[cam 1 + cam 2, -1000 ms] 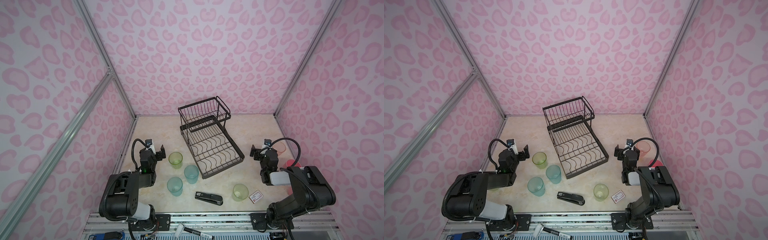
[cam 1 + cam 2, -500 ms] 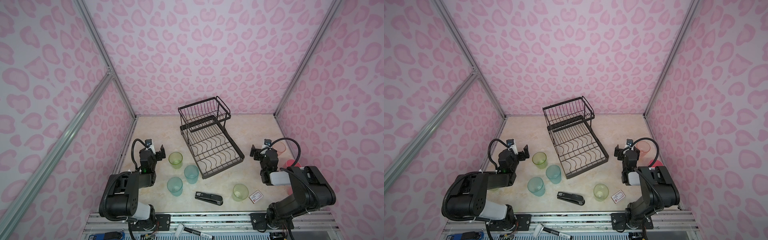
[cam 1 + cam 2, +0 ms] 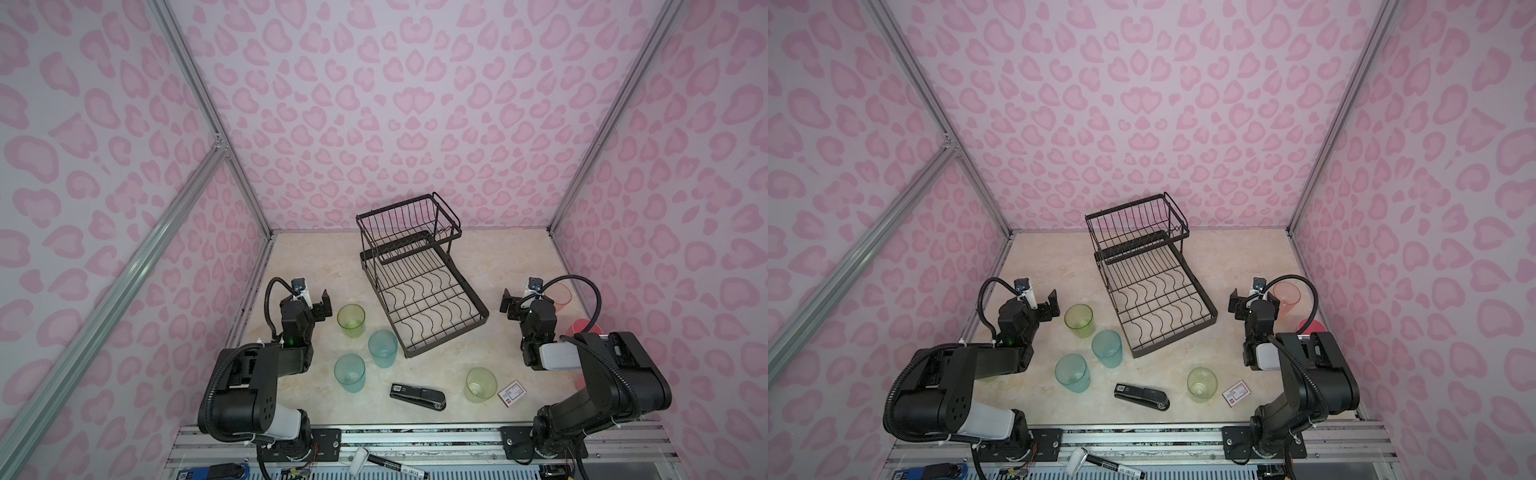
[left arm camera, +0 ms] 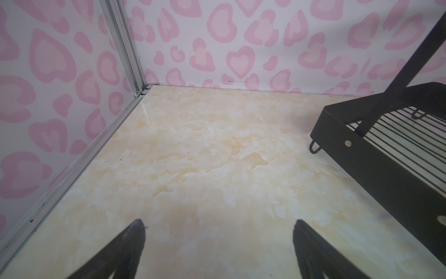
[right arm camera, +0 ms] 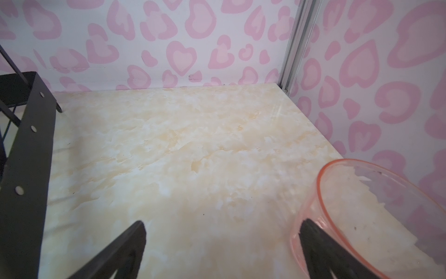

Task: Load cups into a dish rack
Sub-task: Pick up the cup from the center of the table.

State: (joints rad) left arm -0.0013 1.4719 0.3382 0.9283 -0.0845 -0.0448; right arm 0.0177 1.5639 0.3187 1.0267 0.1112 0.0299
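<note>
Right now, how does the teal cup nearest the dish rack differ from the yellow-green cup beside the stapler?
The teal cup is frosted blue-green; the yellow-green cup is clearer. The teal cup stands at a corner of the dish rack, the yellow-green cup between the stapler and a small card. Both stand upright, mouth up, outside the rack.

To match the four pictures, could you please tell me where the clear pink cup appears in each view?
Top view: clear pink cup, right of centre, well to the right of the rack.
Top view: same place.
Left wrist: not in it.
Right wrist: close up, beside one finger of the open right gripper.
Shared landmark: the dish rack, seen in all four.
</note>
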